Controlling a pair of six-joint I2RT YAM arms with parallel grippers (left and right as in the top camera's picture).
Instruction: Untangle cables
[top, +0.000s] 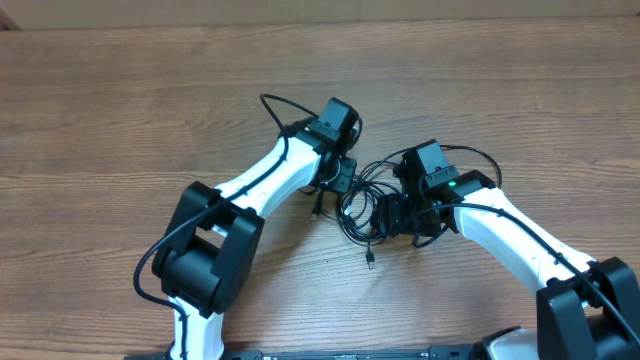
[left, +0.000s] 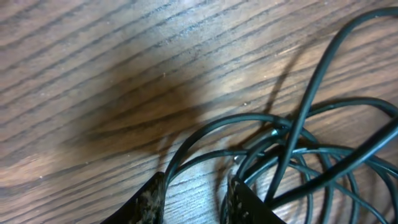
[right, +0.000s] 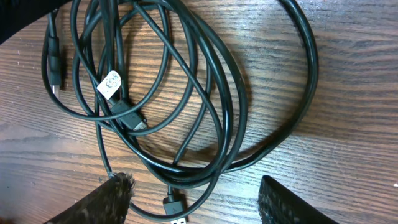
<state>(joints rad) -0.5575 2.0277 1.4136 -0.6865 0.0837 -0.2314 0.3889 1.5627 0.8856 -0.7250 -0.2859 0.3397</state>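
The cables (top: 362, 205) lie as one tangle of thin black loops on the wooden table, between my two grippers. My left gripper (top: 344, 180) is at the tangle's left edge. In the left wrist view the left gripper (left: 196, 202) has its jaws apart with bare wood between them, and cable strands (left: 298, 155) run past both fingers. My right gripper (right: 199, 202) stands wide open over the coil (right: 186, 112), low above the table. A USB plug (right: 176, 208) and the coil's lower loops lie between its fingers. A white label (right: 109, 84) hangs on one cord.
Loose plug ends stick out of the tangle toward the front (top: 370, 262) and toward the left (top: 316, 212). The left arm (top: 205, 250) and right arm (top: 520, 240) reach in from the near edge. Wooden table (top: 120, 110) stretches all round.
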